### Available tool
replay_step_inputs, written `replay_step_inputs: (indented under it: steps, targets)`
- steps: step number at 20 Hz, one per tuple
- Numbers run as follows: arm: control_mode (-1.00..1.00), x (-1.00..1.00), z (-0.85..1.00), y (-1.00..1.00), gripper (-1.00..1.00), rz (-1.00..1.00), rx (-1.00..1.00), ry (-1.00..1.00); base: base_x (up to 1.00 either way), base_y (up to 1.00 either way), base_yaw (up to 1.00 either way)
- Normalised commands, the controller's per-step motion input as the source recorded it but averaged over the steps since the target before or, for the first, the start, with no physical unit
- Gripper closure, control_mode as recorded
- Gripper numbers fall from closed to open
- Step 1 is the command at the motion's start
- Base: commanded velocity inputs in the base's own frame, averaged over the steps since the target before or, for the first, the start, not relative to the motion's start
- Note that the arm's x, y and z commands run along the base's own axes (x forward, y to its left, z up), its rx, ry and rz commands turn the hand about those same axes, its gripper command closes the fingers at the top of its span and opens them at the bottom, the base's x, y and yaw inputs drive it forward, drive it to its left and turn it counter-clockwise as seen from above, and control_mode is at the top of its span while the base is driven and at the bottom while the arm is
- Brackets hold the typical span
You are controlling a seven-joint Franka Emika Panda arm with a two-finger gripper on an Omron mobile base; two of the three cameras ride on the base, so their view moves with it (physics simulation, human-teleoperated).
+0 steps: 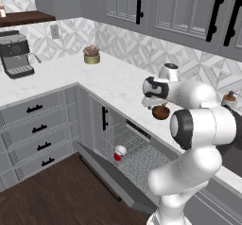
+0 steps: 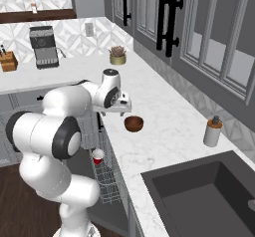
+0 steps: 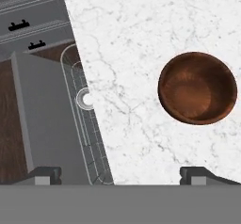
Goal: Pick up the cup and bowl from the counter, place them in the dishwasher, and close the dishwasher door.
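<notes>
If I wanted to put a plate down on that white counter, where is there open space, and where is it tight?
Broad bare white marble counter lies between the small potted plant and the round dark brown wooden bowl, and again between the bowl and the grey soap bottle. It is tighter beside the bowl, where the robot's open fingers hang, and near the dark sink.

My arm bends forward at the elbow, wrist turned down, so my gripper (image 3: 120,175) hangs above the surface (image 3: 141,39), fingers (image 3: 194,175) spread wide apart and holding nothing.
</notes>
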Motion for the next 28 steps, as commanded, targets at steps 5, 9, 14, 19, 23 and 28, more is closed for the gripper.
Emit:
replay_step_inputs:
  steps: [5, 9, 14, 19, 23, 28]
  targets:
    - [-1.0, 0.18, -0.24, -0.17, -1.0, 0.0, 0.0, 0.01, 0.0, 0.0, 0.0]
    - [-1.0, 0.24, -0.3, -0.2, -1.0, 0.0, 0.0, 0.03, 0.0, 0.0, 0.0]
    - [-1.0, 0.26, -0.33, -0.16, -1.0, 0.0, 0.0, 0.02, 0.0, 0.0, 0.0]
    - [-1.0, 0.27, -0.27, -0.02, -1.0, 0.01, 0.0, 0.0, 0.0, 0.0, 0.0]
    - [-1.0, 0.36, -0.31, -0.07, -1.0, 0.03, 0.0, 0.0, 0.0, 0.0, 0.0]
    - [-1.0, 0.32, -0.24, -0.1, -1.0, 0.02, 0.0, 0.0, 0.0, 0.0, 0.0]
